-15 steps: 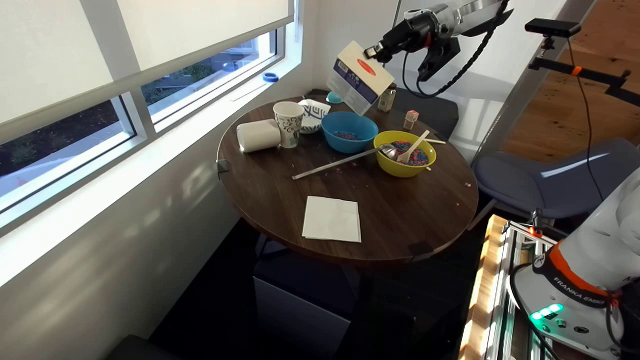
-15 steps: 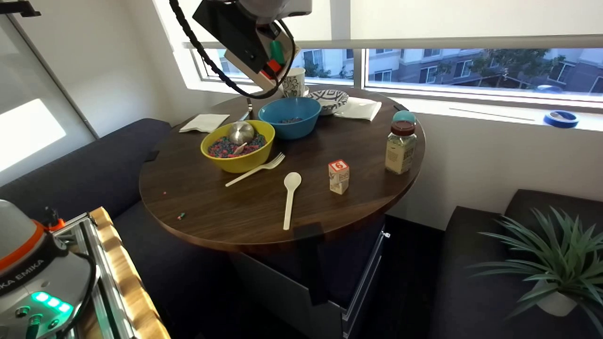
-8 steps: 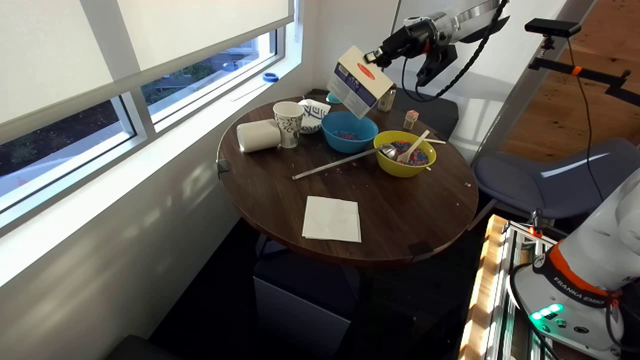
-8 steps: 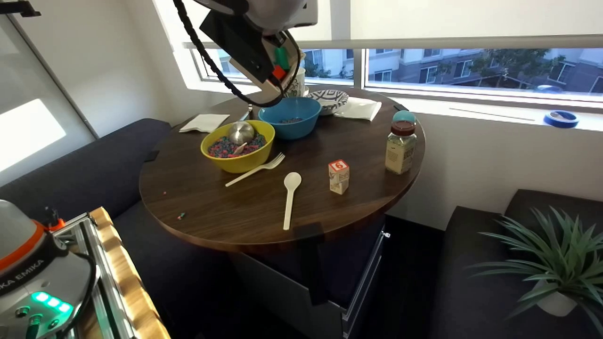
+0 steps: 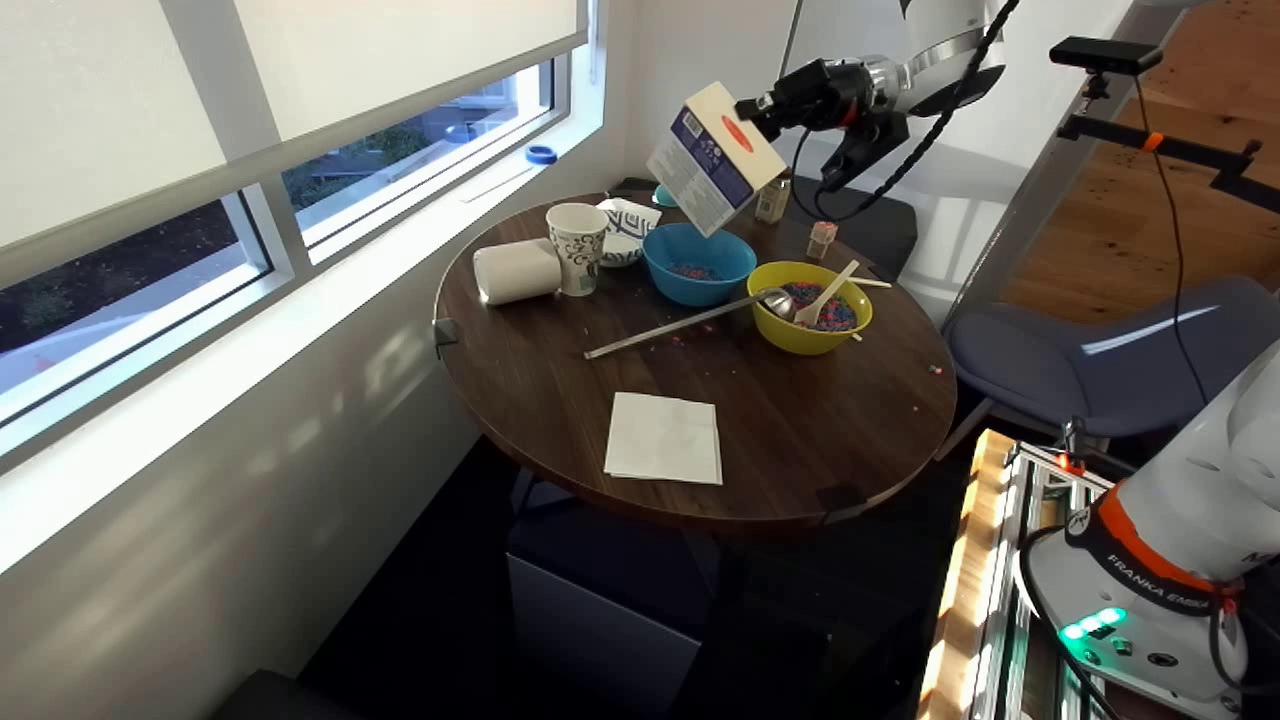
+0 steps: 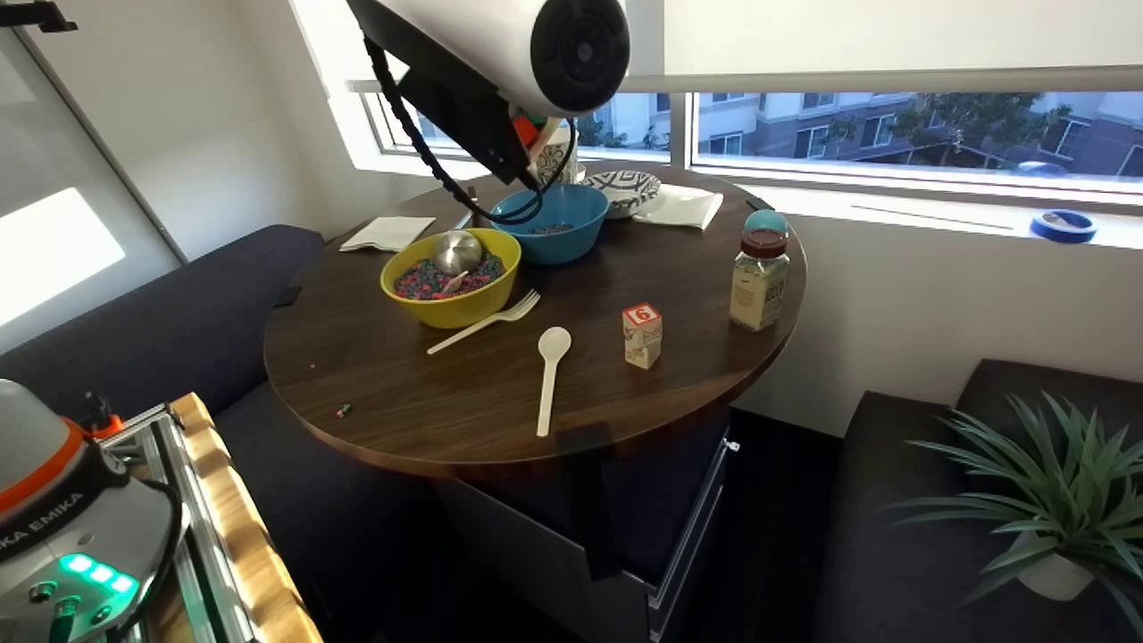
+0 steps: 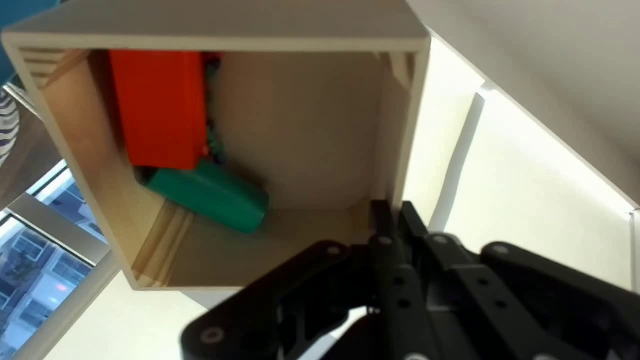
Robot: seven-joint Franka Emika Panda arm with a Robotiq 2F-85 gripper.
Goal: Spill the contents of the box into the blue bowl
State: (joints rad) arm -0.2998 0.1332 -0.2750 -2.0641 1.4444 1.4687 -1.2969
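Note:
The box (image 5: 720, 160), pale with a blue printed face, hangs tilted in the air, its lower corner just above the blue bowl (image 5: 690, 289) as seen in an exterior view. My gripper (image 7: 396, 206) is shut on one thin wall of it, a finger on either side. Looking into the open side in the wrist view, I see the contents: a red block (image 7: 155, 107) and a green piece (image 7: 215, 195) against one wall, with tiny bits beside them. Small pieces (image 5: 692, 271) lie on the bowl's floor. In an exterior view the arm hides most of the box behind it.
Beside the blue bowl stands a yellow bowl (image 6: 451, 313) of small pieces with a ladle (image 5: 690, 325). A patterned cup (image 5: 577, 250), a fork (image 6: 491, 321), a spoon (image 6: 552, 375), stacked letter blocks (image 6: 643, 335) and a jar (image 6: 759, 290) are on the table.
The box has turned and shifted slightly left in an exterior view, still held. The arm has swung, its big rounded joint coming into the other picture and covering more of the box.

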